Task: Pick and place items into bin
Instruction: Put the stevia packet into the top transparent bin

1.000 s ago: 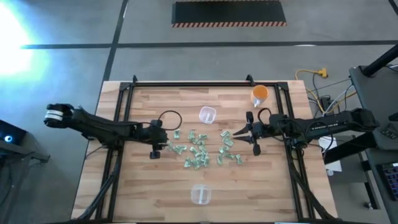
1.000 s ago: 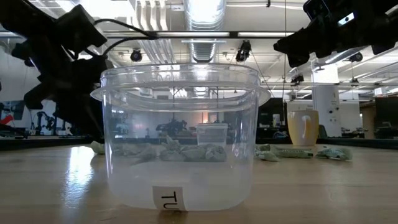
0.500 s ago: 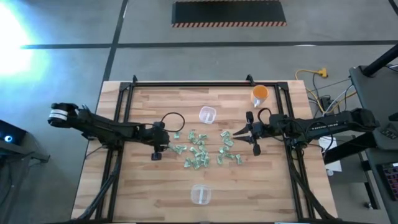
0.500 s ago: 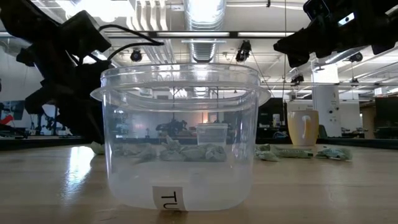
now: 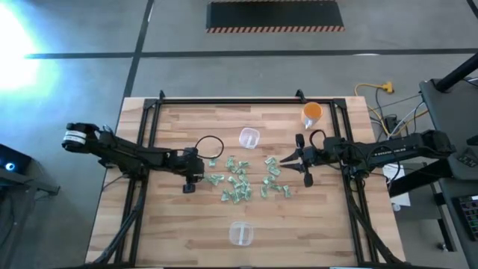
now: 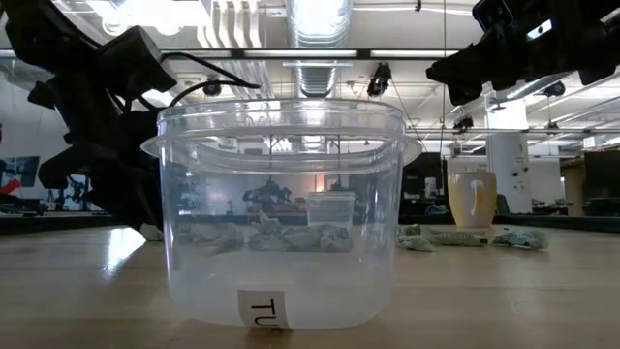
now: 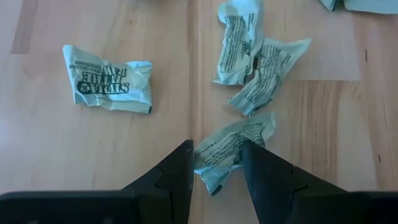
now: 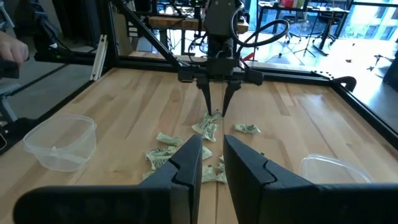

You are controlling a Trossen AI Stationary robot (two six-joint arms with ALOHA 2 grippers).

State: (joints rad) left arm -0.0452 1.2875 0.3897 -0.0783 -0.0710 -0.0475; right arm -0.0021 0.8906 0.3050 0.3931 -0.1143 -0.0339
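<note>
Several tiny pale green-and-white wrapped pieces (image 5: 239, 183) lie scattered on the wooden table's middle, and show low behind the bin in the low view (image 6: 465, 237). My left gripper (image 5: 200, 173) points down at the pile's left edge. It is open, one finger on each side of a single crinkled piece (image 7: 227, 152), and it also shows in the right wrist view (image 8: 216, 113). My right gripper (image 5: 282, 160) (image 8: 212, 149) hovers open and empty over the pile's right edge. My left gripper comes from above with the piece's lower end (image 7: 214, 174) in the gap between its fingers. I cannot tell whether the fingers touch it. The piece lies flat on the table.
A clear bin (image 5: 249, 137) stands just beyond the pile, and a second clear bin (image 5: 241, 233) (image 6: 281, 194) sits near the near edge. An orange cup (image 5: 312, 112) stands at the far right. A black frame borders the table. A person's hand (image 8: 9, 50) shows beyond the table.
My left arm has come down a little, its gripper still at the left edge of the pile. The right arm and the pieces have kept still.
</note>
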